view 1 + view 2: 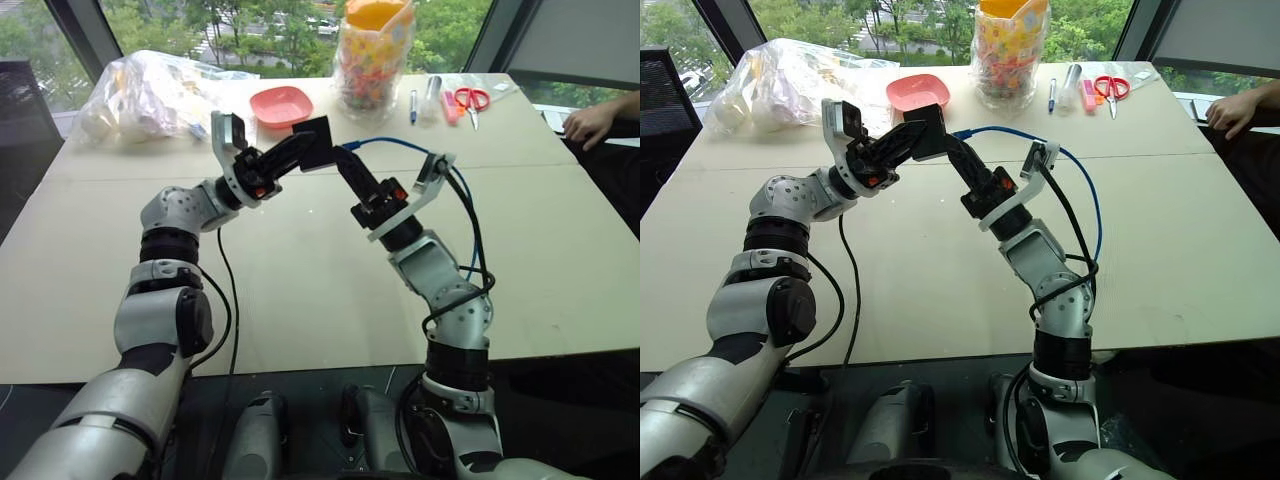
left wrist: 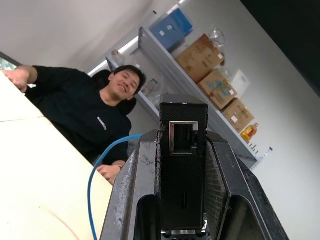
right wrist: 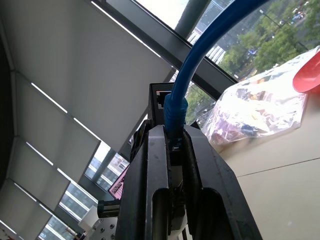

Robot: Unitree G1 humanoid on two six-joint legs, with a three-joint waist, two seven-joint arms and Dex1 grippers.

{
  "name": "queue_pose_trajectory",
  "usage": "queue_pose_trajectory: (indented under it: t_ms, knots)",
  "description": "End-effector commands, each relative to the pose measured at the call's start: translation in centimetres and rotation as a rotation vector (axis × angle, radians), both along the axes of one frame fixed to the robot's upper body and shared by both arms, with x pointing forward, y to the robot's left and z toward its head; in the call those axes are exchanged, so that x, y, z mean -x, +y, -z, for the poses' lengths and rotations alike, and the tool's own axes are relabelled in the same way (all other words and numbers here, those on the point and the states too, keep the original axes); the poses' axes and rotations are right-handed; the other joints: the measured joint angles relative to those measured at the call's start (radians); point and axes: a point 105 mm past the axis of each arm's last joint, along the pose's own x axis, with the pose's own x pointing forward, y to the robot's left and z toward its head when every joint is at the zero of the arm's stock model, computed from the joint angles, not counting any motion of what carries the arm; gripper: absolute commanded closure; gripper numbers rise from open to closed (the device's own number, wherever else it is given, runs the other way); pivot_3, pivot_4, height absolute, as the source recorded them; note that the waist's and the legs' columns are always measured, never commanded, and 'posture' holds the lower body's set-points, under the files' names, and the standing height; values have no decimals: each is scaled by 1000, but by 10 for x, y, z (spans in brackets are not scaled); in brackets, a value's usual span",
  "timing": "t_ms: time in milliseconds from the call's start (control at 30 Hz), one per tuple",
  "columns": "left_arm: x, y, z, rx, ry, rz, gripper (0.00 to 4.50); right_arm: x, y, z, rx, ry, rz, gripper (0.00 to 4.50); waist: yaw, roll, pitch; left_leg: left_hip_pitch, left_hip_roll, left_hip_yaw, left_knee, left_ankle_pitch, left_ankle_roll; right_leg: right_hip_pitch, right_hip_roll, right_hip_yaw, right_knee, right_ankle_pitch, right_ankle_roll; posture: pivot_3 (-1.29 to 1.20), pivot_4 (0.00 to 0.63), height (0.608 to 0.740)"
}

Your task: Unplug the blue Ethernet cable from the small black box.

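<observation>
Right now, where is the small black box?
In the head views the black box is held up over the table's middle in the left end effector, with the right end effector shut on the blue cable beside it.

The setting looks like an office or robotics lab high up in a building: big windows (image 1: 250,30) with dark frames overlook trees and a street below, and roller blinds (image 3: 75,75) hang over the panes. A wide pale work table (image 1: 560,260) carries test props such as scissors (image 1: 472,99), pens (image 1: 413,104), a pink bowl (image 1: 281,105) and a clear bag of oddments (image 1: 150,95). Metal wall shelves (image 2: 200,85) stacked with cardboard boxes (image 2: 202,56) stand behind a seated person (image 2: 85,117) in a black sweatshirt.
</observation>
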Motion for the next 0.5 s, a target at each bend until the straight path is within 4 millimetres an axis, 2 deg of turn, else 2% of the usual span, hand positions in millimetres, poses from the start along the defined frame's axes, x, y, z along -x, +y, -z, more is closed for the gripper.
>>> queue_pose_trajectory:
  t_ms: [33,167,267,400,500]
  knots:
    - [-4,36,-5,-19,-34,-121,4003,-20,-49,-8,62,-27,232,4441,-3,0,0,0,0,0,0,0,0,0,0,0,0,0,0,0,150,740]
    - [-5,54,-4,-32,-38,-182,4003,-30,-79,-15,135,-51,320,4441,4,0,0,0,0,0,0,0,0,0,0,0,0,0,0,0,150,740]
    - [-10,55,-1,-83,-62,-246,4003,-38,-96,-19,221,-64,363,4441,6,0,0,-1,-1,0,-1,0,0,0,-1,0,-1,0,0,0,150,740]
    - [-20,24,15,-336,-251,-369,4003,-65,-132,-5,454,31,495,4441,8,0,0,-1,-2,0,0,0,0,1,-3,0,-1,0,0,0,150,740]
    - [-26,2,16,-387,-358,-460,4003,-87,-165,16,619,161,601,4441,7,0,0,-1,-3,1,0,0,1,1,-3,0,-1,0,0,0,150,740]
